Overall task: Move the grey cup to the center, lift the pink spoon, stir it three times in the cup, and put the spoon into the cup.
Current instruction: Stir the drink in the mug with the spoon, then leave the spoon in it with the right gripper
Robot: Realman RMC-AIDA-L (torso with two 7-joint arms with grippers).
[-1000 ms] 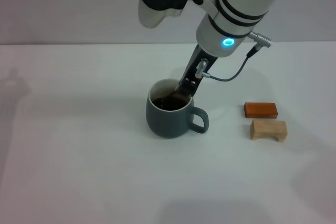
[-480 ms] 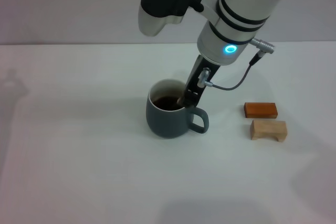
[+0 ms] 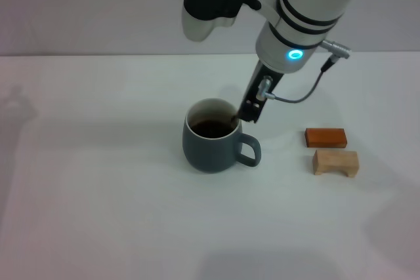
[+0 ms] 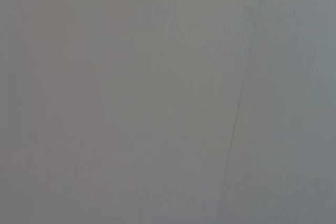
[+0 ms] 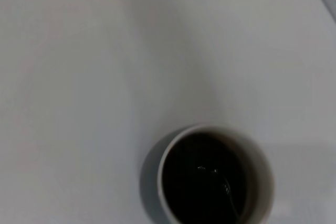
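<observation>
The grey cup [image 3: 209, 154] stands on the white table near the middle, its handle towards the right, with dark brown liquid inside. My right gripper [image 3: 249, 115] hangs over the cup's right rim, shut on the pink spoon [image 3: 234, 120]. Only a thin bit of the spoon shows, slanting down into the liquid. In the right wrist view the cup [image 5: 164, 157] is seen from above, and the spoon's tip [image 5: 227, 189] glints under the dark liquid. The left gripper is out of view; its wrist view shows only a blank grey surface.
An orange wooden block [image 3: 325, 137] and a tan wooden block [image 3: 335, 162] lie to the right of the cup. The white table [image 3: 98, 195] stretches to the left and front.
My right gripper has moved to the right, from over the cup's middle to its right rim, taking the spoon with it. The cup has not moved.
</observation>
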